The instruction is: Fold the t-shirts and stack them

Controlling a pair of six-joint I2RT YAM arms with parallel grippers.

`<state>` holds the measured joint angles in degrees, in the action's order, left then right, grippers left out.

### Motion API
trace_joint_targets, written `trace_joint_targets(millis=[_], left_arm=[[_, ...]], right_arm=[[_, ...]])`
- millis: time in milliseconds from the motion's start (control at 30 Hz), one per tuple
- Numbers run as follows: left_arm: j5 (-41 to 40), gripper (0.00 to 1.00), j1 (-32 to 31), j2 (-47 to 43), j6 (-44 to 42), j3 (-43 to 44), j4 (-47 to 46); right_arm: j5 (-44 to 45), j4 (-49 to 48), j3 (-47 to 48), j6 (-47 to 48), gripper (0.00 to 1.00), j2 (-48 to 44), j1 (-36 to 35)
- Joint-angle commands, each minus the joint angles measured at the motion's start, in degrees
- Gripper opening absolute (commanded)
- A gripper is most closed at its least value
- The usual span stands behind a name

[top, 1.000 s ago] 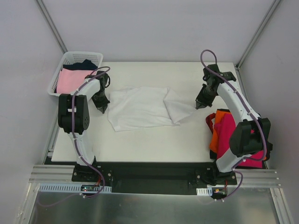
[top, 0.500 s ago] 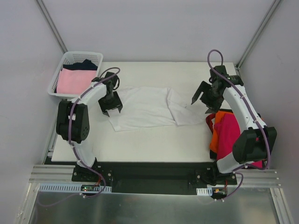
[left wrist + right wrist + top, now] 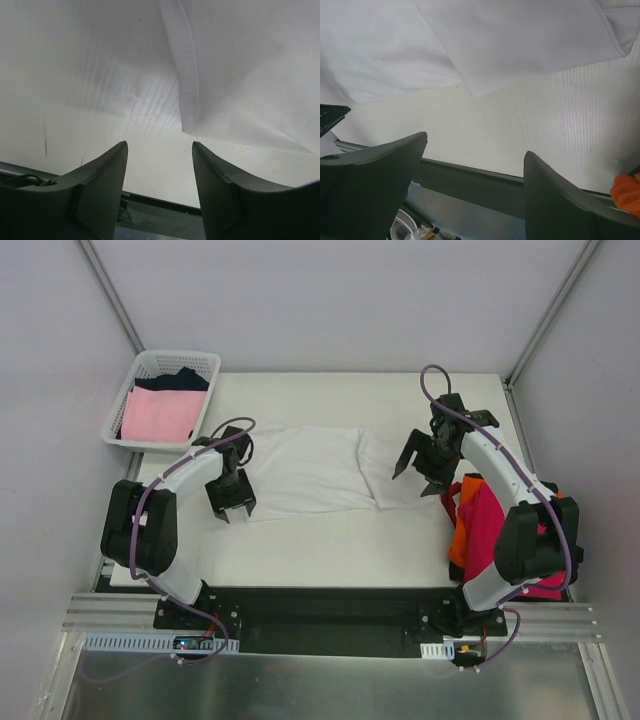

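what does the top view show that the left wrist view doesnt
Only top: basket with pink shirt, red shirt and orange shirt stacked at right, right gripper. Only left wrist: hem stitching at the white shirt corner. Both: white shirt, table, open left gripper by that corner, holding nothing.

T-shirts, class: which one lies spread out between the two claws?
The white t-shirt; pink shirt and dark shirt sit in the basket, magenta shirt and orange shirt lie piled at right.
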<state>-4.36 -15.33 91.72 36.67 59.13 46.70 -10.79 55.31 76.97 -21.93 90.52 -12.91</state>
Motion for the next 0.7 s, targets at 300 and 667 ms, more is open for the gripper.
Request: trace_joint_targets(millis=[300, 667], left_arm=[[5.68, 0.58, 0.04, 7.14, -3.27, 4.93, -13.03], [6.73, 0.57, 0.04, 6.9, -3.88, 3.1, -13.91]], right_arm=[[-0.99, 1.2, 3.8, 1.19, 0.83, 1.32, -0.36], [-1.61, 2.0, 6.52, 0.58, 0.83, 4.4, -0.45]])
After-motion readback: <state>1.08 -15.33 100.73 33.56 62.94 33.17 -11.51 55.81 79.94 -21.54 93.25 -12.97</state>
